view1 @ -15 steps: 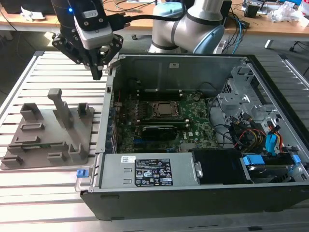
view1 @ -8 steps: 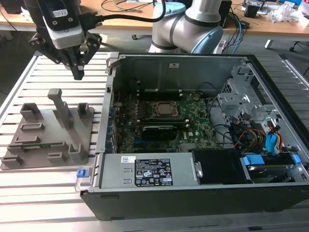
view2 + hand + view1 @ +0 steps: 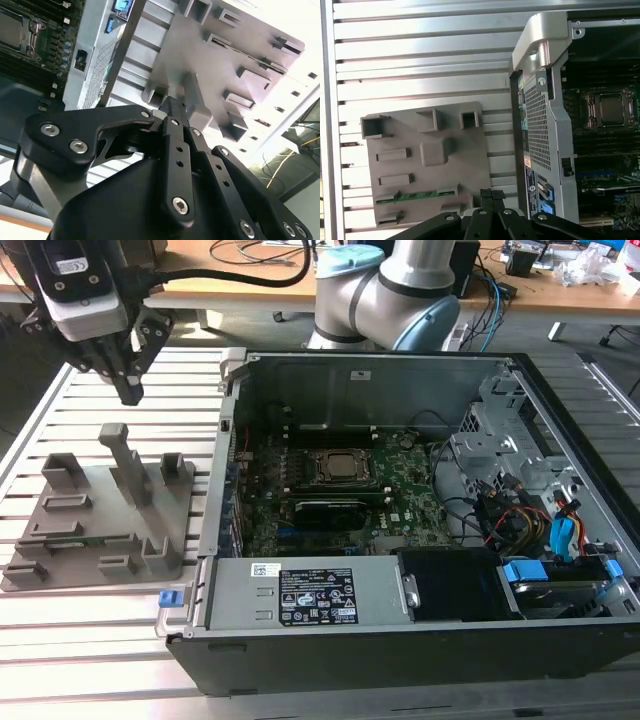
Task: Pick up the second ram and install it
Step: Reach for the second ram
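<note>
The ram (image 3: 415,196), lodged in the tray (image 3: 470,162) near the closed, empty gripper (image 3: 131,395), was judged light, stiff, fragile, and best pinched across its flat faces.

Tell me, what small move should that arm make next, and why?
Probably slide the gripper across above the grey tray until it hangs over the second ram, the green stick lying in one of the tray's slots. Right now the gripper hovers high over the tray, shut and empty, and off to one side of the stick.
</note>
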Robot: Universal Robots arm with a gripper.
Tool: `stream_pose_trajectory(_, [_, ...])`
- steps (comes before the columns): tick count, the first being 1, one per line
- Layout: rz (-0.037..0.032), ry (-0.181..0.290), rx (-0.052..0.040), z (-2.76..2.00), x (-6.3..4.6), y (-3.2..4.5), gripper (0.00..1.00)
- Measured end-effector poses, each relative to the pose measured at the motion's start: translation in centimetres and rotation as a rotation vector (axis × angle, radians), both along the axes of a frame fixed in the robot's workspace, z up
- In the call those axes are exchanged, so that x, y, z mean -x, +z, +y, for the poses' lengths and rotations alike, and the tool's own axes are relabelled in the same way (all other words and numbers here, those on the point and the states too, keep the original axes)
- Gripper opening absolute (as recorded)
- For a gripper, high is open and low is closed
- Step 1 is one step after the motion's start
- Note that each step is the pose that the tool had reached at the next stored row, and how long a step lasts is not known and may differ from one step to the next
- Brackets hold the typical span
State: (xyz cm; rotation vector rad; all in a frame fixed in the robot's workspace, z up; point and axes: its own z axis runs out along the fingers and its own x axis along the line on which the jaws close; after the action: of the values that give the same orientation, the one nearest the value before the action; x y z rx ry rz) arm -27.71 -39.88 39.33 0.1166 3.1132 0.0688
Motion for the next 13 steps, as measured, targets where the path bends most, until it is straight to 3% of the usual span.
stream_pose_trajectory(9, [-0.0001, 0.000, 0.0000, 0.00, 3.6, -0.01, 0.11])
stream_pose_trajectory(13, [0.0000, 0.000, 0.0000, 0.00, 6.0, -0.01, 0.11])
